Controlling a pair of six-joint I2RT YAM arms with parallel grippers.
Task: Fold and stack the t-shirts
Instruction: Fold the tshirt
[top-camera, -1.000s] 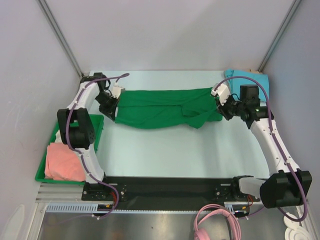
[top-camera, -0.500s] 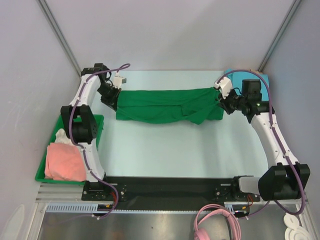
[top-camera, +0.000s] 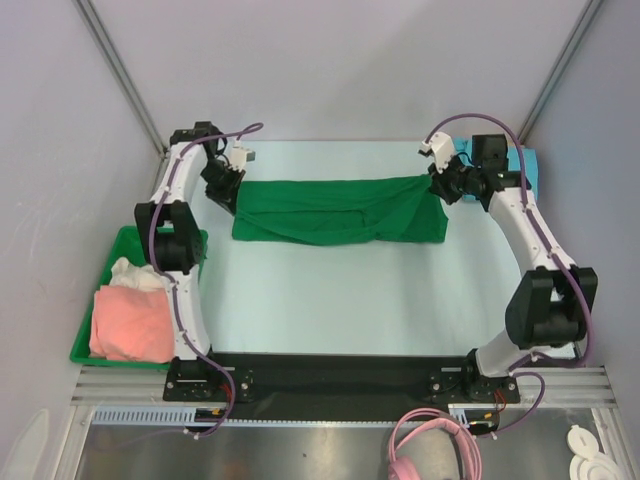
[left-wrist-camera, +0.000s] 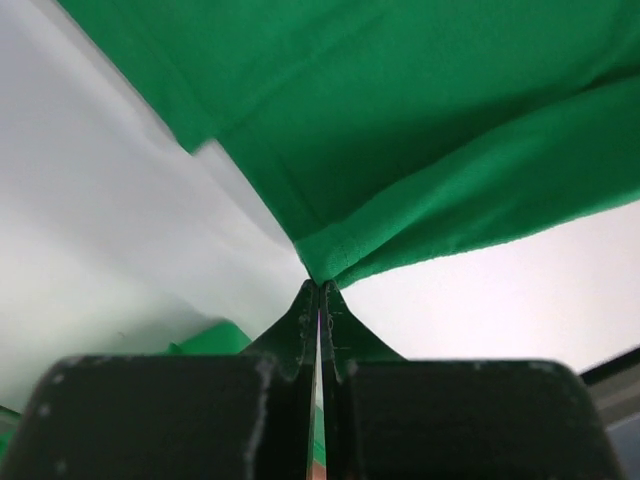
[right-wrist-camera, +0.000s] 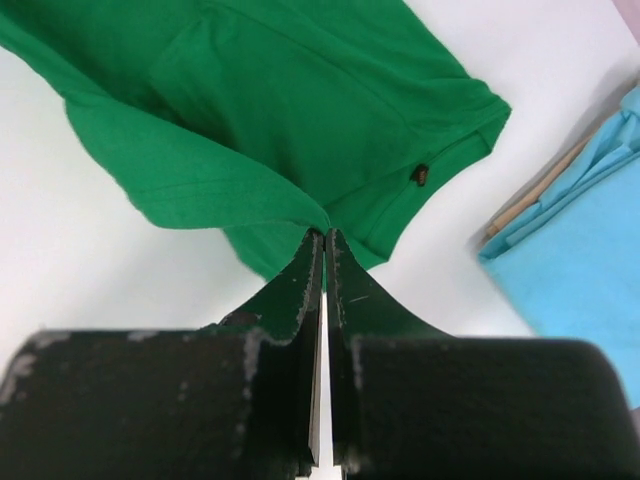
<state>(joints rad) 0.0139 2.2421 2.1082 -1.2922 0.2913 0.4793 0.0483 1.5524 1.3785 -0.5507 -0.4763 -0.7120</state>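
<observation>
A green t-shirt (top-camera: 335, 210) lies stretched left to right across the far part of the table, folded lengthwise. My left gripper (top-camera: 228, 190) is shut on its left edge, and the left wrist view shows the jaws pinching a hem corner of the green t-shirt (left-wrist-camera: 420, 170). My right gripper (top-camera: 438, 188) is shut on its right edge, and the right wrist view shows the jaws pinching a fold of the green t-shirt (right-wrist-camera: 270, 110). A folded light blue t-shirt (top-camera: 522, 165) lies at the far right corner; it also shows in the right wrist view (right-wrist-camera: 575, 270).
A green bin (top-camera: 110, 268) at the left table edge holds a pink garment (top-camera: 128, 322) and a white one (top-camera: 130, 272). Pink headphones lie below the front rail. Grey walls close in on three sides.
Both grippers have moved toward the far side of the table, carrying the green t-shirt's edges with them. The shirt now lies flatter and straighter, with its right part smoothed out.
</observation>
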